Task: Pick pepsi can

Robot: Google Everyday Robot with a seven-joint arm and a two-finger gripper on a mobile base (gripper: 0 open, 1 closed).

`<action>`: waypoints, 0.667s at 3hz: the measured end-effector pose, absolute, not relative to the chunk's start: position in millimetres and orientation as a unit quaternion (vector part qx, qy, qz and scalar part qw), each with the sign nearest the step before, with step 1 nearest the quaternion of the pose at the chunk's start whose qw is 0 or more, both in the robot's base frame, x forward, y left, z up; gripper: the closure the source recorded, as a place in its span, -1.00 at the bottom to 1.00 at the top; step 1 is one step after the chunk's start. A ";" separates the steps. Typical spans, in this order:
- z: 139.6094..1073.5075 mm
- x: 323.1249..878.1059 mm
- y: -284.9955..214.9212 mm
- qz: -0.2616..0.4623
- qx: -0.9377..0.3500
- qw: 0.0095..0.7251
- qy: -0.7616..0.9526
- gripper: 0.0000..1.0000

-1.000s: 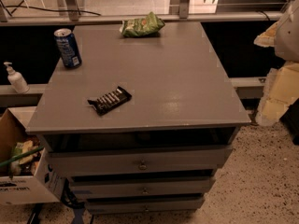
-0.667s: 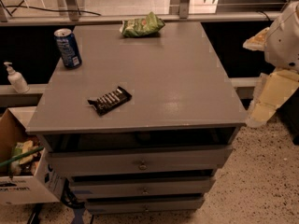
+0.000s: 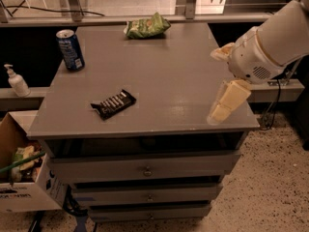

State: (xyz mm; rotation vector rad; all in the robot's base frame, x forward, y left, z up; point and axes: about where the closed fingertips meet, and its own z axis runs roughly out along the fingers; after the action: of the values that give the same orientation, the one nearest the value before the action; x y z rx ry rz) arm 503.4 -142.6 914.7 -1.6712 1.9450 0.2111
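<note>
The pepsi can (image 3: 70, 50) is a blue can with a silver top. It stands upright at the far left corner of the grey cabinet top (image 3: 164, 76). My gripper (image 3: 213, 87) hangs over the right edge of the cabinet top, on the end of the white arm that comes in from the upper right. Its two cream fingers (image 3: 229, 100) are spread apart with nothing between them. The gripper is far to the right of the can, with most of the surface's width between them.
A green snack bag (image 3: 147, 26) lies at the far middle edge. A black candy bar (image 3: 113, 104) lies near the front left. Drawers (image 3: 147, 169) sit below the top. A soap dispenser (image 3: 18, 81) and a cardboard box (image 3: 21, 187) stand to the left.
My arm and gripper have moved left from beyond the cabinet's right side to over its right edge. The can, bag and candy bar have not moved.
</note>
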 end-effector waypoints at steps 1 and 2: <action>899.5 533.9 -111.2 0.115 -0.613 0.318 0.714 -1.00; 887.1 559.7 -76.8 0.161 -0.586 0.350 0.713 -1.00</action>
State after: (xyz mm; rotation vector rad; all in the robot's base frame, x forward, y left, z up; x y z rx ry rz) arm 559.7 -76.8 887.1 -1.5179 1.8468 0.4163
